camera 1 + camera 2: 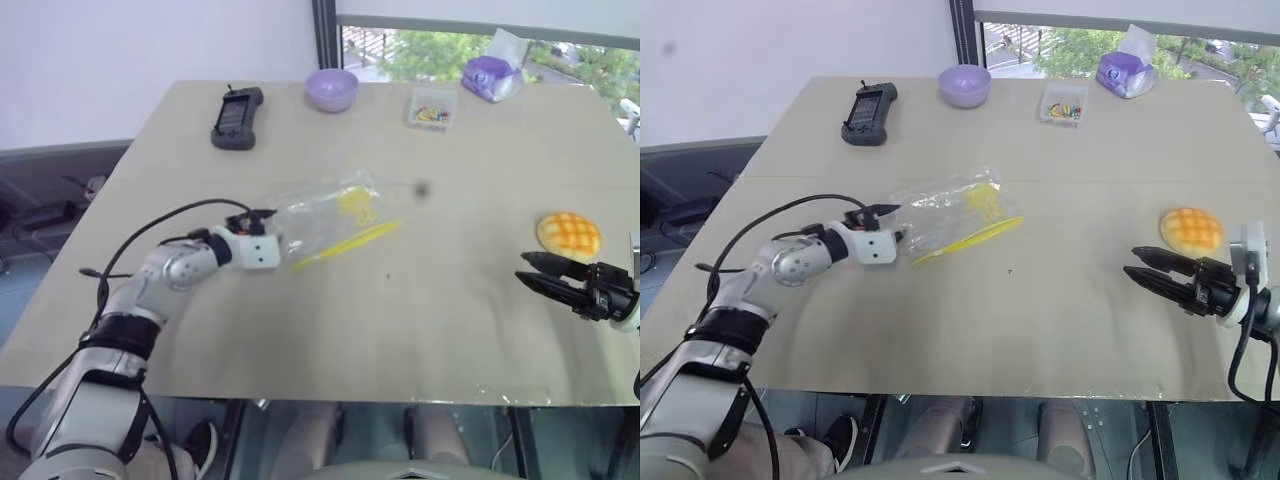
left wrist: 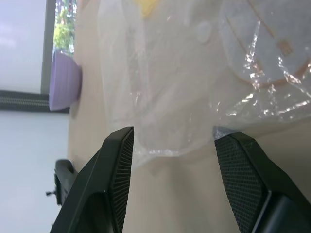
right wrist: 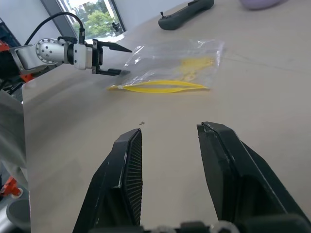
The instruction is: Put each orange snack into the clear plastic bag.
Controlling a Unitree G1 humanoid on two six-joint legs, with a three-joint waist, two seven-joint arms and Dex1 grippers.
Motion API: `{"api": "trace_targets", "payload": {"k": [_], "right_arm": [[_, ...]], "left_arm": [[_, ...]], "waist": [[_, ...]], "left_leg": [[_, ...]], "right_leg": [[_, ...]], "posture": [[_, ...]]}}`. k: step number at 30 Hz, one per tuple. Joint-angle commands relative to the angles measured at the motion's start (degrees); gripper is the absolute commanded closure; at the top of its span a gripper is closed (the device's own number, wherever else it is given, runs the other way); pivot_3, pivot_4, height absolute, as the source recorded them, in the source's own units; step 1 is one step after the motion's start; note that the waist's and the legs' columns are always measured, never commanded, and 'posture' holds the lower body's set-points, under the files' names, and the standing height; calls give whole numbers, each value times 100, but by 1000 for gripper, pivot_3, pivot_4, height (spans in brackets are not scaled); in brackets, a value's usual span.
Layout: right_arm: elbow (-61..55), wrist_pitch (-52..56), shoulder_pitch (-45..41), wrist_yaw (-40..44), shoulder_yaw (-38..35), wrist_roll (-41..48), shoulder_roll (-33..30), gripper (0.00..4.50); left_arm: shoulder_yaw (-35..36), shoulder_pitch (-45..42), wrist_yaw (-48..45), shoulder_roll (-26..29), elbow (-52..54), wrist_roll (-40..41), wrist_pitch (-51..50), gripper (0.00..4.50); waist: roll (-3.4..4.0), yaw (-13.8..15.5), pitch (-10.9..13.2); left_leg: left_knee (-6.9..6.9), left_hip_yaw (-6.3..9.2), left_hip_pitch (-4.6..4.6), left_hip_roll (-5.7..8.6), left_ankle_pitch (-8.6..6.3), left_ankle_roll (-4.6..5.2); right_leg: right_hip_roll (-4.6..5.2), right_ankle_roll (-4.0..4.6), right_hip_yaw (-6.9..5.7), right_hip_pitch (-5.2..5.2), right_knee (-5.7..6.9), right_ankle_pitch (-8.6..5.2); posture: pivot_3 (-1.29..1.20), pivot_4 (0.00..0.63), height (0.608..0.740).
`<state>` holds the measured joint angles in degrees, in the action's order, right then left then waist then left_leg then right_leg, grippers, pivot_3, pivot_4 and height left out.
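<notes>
From my remote seat, the beige surface (image 1: 330, 330) lay broad and mostly bare across its near half, its front edge running just ahead of both arms and its far edge meeting a window. Along that far side stood a black handheld device (image 1: 237, 118), a lilac bowl (image 1: 332, 89), a small clear box of coloured bits (image 1: 432, 108) and a purple wrapped pack (image 1: 490, 77), all well apart from the work. The clear plastic bag (image 1: 325, 220) lay flat left of centre, its yellow seal strip toward me. The left gripper (image 2: 172, 145) had its fingers half open, one on either side of the bag's near corner; I could not tell whether they touched the film, and it held nothing. The orange snack (image 1: 569, 235) sat near the surface's right edge, well apart from the bag. The right gripper (image 1: 545, 274) hung just in front of the bun, fingers parted partway, empty, pointing leftward across the open middle.
</notes>
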<state>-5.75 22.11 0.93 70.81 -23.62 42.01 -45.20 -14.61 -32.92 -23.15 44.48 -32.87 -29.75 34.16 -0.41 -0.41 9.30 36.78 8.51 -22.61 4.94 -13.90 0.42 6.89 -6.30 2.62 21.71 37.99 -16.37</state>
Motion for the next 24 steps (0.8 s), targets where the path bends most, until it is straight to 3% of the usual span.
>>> {"api": "trace_targets", "payload": {"k": [1, 6, 9, 12, 14, 19, 24], "right_arm": [[-199, -103, 39, -37, -233, 75, -17, 2538], [-188, -125, 42, -66, -223, 71, -2, 2538], [-172, -146, 37, -75, -216, 65, 2, 2538], [-180, -160, 46, -87, -214, 64, 8, 2538], [-189, -165, 56, -96, -216, 67, 12, 2538], [-171, -204, 57, -125, -196, 55, 36, 2538], [-122, -271, -28, -189, -85, -24, 91, 2538]], "left_arm": [[-459, -143, 229, -27, -232, -633, 199, 1777], [-894, -415, 669, -27, -480, -1332, 357, 1777], [-1074, -521, 875, -46, -602, -1588, 400, 2542], [-1158, -574, 993, -78, -677, -1677, 429, 3960], [-1183, -596, 1028, -94, -682, -1718, 436, 4432], [-1056, -582, 1267, -200, -565, -1572, 458, 4432], [-5, -91, 428, -968, 225, 733, -153, 4432]], "waist": [[1, 4, -1], [5, 13, -7], [14, 24, -14], [19, 34, -18], [32, 35, -28], [80, 28, -57], [78, 101, -55]], "left_leg": [[0, -1, 0, 1, 0, 0], [6, -2, 0, 4, 0, 0], [10, -5, 1, 6, 0, 0], [14, -5, 1, 6, 0, 1], [18, -6, 1, 7, 0, 1], [18, -8, 2, 10, 0, 1], [32, 13, -6, 11, 0, 1]], "right_leg": [[0, -1, -1, 0, 0, 0], [0, -2, -5, -6, 3, 0], [-1, -3, -10, -9, 5, 0], [-1, -3, -11, -9, 9, 0], [-1, -4, -14, -10, 8, 0], [-1, -5, -11, -11, 12, 0], [8, -6, -14, -8, 13, 0]], "posture": [[0, 150, 740], [0, 150, 740], [0, 150, 740], [0, 150, 740], [0, 150, 740], [0, 150, 740], [0, 150, 740]]}}
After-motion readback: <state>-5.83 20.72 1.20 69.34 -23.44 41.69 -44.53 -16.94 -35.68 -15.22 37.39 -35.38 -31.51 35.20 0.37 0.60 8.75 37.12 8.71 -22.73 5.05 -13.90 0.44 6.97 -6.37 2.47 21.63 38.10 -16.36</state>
